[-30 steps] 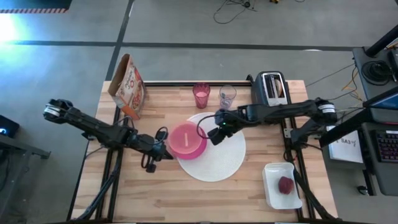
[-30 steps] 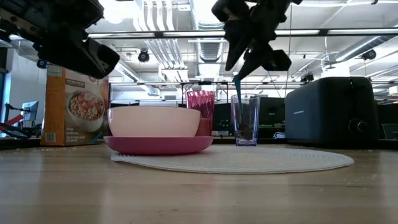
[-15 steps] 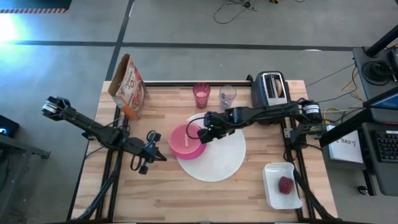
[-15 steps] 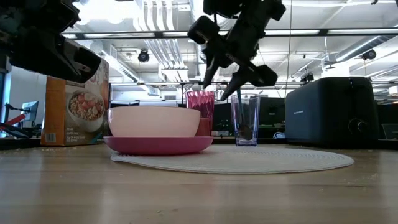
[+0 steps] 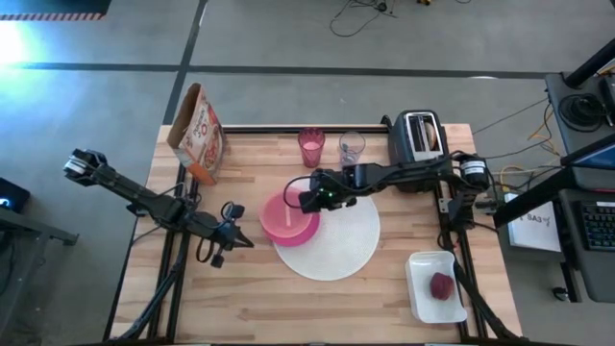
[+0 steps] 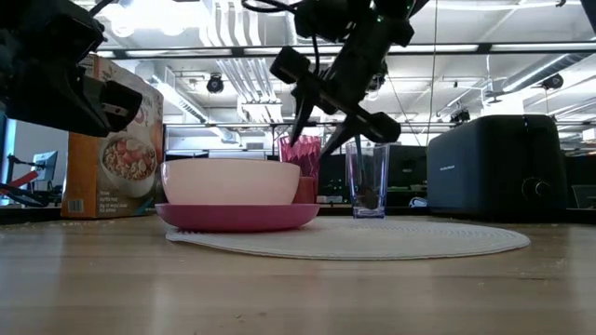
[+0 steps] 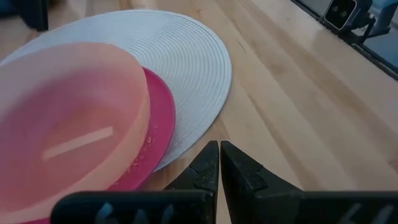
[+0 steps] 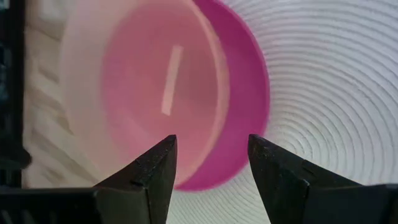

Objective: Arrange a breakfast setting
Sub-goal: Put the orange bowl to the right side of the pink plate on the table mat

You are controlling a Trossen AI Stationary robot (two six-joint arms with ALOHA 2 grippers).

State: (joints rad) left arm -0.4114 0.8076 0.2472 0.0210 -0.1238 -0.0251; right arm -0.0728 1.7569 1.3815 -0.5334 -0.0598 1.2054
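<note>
A peach-orange bowl (image 5: 285, 215) stands in a smaller magenta plate (image 5: 309, 227). That plate lies over the left edge of the large white round plate (image 5: 341, 245). My right gripper (image 5: 302, 200) hangs open above the bowl's far right rim (image 8: 205, 74), fingers slanting down, touching nothing. My left gripper (image 5: 242, 237) is shut, just left of the magenta plate (image 7: 158, 124) and apart from it. A pink translucent cup (image 5: 310, 146) stands at the far edge. The dark red fruit (image 5: 441, 284) lies in a white tray.
A clear glass (image 5: 352, 147) stands beside the pink cup. A dark toaster (image 5: 418, 136) is at the far right and a cereal box (image 5: 199, 132) at the far left. The white tray (image 5: 423, 298) sits near the right front corner. Bare wood (image 5: 240, 298) lies along the near side.
My right gripper has moved toward the table's left edge and down, from over the white plate to over the bowl. It has rolled, and its fingers stand wider apart. My left gripper, still shut, has drawn back toward the left edge, away from the magenta plate.
</note>
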